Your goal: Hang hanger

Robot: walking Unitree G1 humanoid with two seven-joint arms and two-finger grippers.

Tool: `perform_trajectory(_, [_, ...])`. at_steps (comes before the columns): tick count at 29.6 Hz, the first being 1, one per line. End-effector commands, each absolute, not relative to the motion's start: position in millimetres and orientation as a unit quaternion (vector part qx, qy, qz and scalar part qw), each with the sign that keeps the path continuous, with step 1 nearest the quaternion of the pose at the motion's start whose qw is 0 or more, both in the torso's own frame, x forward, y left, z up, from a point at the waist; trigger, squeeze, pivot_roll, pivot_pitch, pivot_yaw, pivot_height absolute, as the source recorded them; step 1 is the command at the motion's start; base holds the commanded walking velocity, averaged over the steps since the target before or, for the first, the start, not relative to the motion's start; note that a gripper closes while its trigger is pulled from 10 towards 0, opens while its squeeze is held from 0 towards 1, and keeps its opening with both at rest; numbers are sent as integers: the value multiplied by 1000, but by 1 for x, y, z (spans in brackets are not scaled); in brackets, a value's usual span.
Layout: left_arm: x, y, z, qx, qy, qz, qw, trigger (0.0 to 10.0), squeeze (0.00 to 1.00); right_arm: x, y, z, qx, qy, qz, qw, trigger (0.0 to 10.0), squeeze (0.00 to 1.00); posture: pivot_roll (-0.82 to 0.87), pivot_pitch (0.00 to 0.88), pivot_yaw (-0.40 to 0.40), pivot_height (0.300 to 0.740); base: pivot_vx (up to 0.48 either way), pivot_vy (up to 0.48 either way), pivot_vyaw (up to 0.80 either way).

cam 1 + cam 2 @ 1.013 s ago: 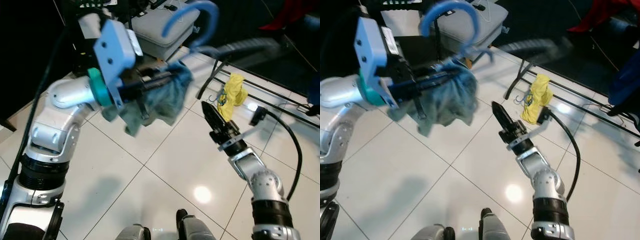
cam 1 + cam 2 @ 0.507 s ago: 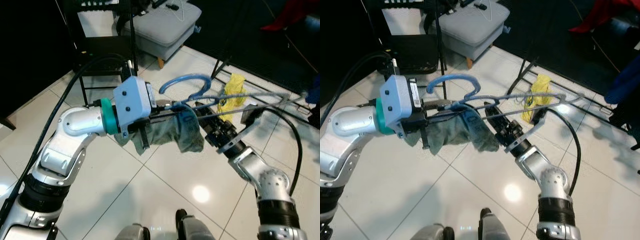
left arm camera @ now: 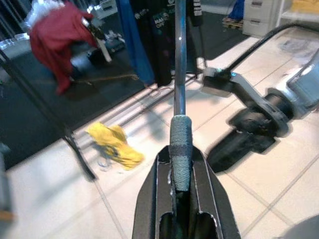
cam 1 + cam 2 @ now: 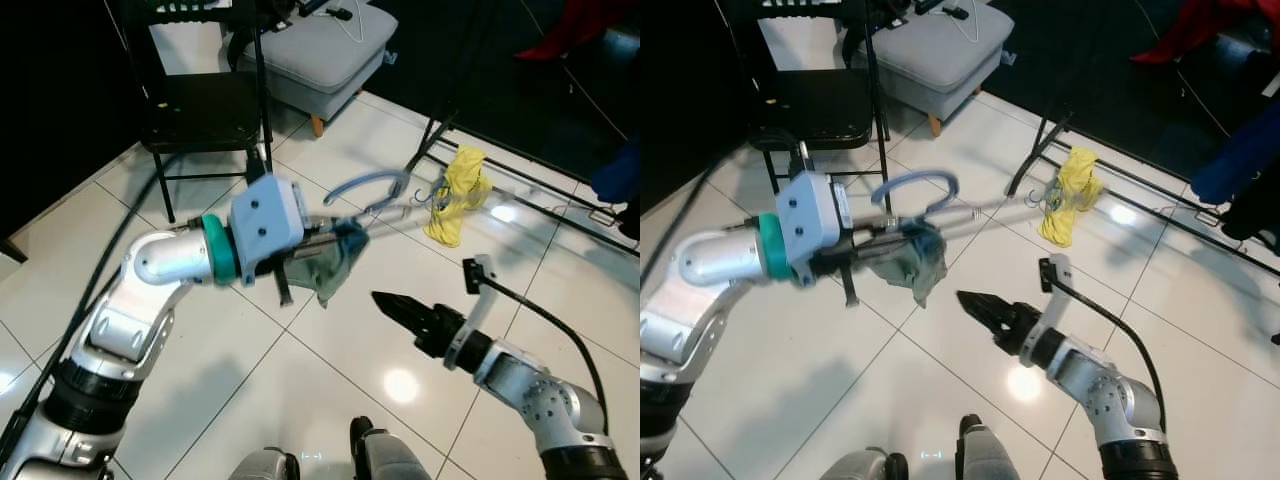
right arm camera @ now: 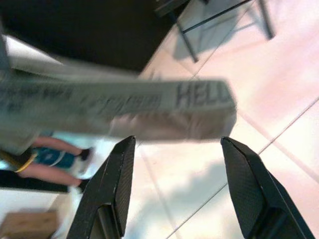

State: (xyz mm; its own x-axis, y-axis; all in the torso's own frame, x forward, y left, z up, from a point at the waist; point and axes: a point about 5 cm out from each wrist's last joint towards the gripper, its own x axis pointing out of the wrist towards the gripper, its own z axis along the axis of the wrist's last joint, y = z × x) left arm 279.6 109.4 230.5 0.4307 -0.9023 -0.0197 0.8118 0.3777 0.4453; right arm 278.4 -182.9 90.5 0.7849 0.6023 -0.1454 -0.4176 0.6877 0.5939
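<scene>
Hanger [image 4: 372, 190]: blue hook, blurred, held at centre frame above the white tiled floor [image 4: 250, 390], a teal-grey cloth [image 4: 325, 268] draped beneath it. Left gripper [image 4: 318, 240]: fingers pinched on the hanger's wrapped bar. Right gripper [image 4: 392, 305]: lower centre-right, fingers spread apart, nothing held. Yellow cloth [image 4: 458, 195]: on the floor, upper right. Black chair [image 4: 200, 110]: upper left.

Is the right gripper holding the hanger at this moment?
No. The right gripper hangs free over the tiles, while the left gripper clamps the hanger.
</scene>
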Motion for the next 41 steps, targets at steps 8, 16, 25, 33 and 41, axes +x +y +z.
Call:
perform_trajectory(8, [275,148,222,159,-46,-515,841,10000,0,291,-184,98,242,143,245,928,10000,0,-5,177,11,740,0,0,0])
perform_trajectory(16, [282,157,230,181,-58,-520,833,10000,0,305,-159,112,342,116,293,885,10000,0,-3,181,-29,740,0,0,0])
perform_trajectory(25, [283,150,253,183,-95,-522,828,10000,0,315,-125,116,424,124,320,838,10000,0,9,169,-17,740,0,0,0])
perform_trajectory(33, [280,142,282,200,-145,-529,812,10000,0,316,-98,105,469,178,329,800,10000,0,29,154,6,740,0,0,0])
perform_trajectory(41, [277,139,288,205,-159,-535,804,10000,0,320,-100,105,482,177,326,794,10000,0,35,147,12,740,0,0,0])
